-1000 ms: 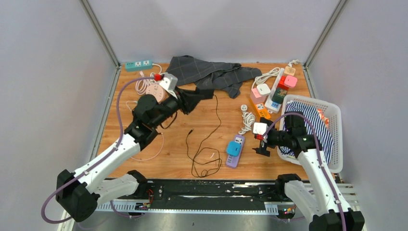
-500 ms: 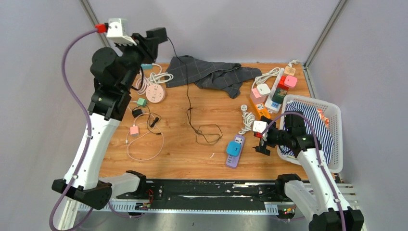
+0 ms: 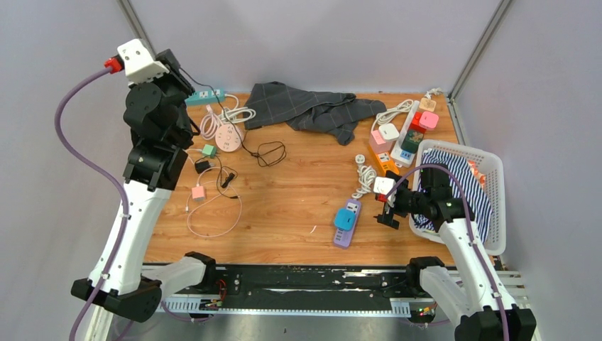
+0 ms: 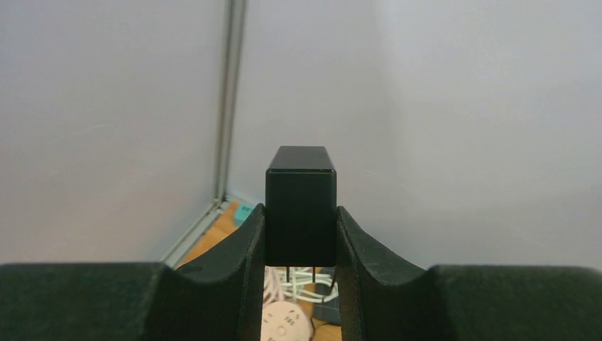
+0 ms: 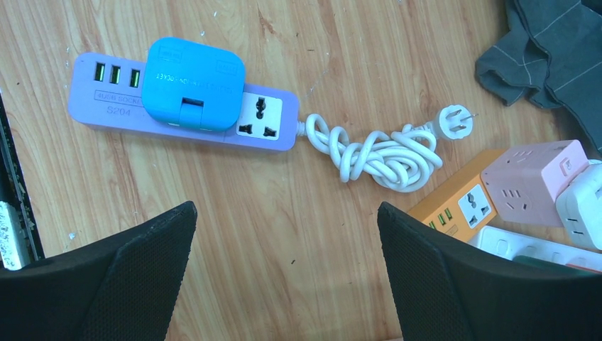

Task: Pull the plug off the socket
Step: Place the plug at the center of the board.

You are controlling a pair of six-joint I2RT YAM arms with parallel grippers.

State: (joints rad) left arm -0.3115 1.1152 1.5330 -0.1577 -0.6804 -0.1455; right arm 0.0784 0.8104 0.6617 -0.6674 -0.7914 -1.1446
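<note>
Top ext | L gripper (image 4: pixel 299 238) grips plug (image 4: pixel 299 192) | R gripper (image 3: pixel 385 209) wide nr purple strip (image 3: pixel 341 240)

2 fingers (image 4: pixel 248 277) of the left gripper (image 4: pixel 300 245) are hiding the black plug's (image 4: pixel 300 199) lower sides; the bottom edge is cropping the round socket (image 4: pixel 284 327) below, while the right wrist view's edge is cutting off a white adapter (image 5: pixel 582 206).

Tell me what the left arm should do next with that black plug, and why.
Probably lower the left gripper toward the table and let go. The black plug is clamped between its fingers, prongs bare and out of any socket, held high near the back-left corner with its cord trailing down, so the pull looks done.
</note>
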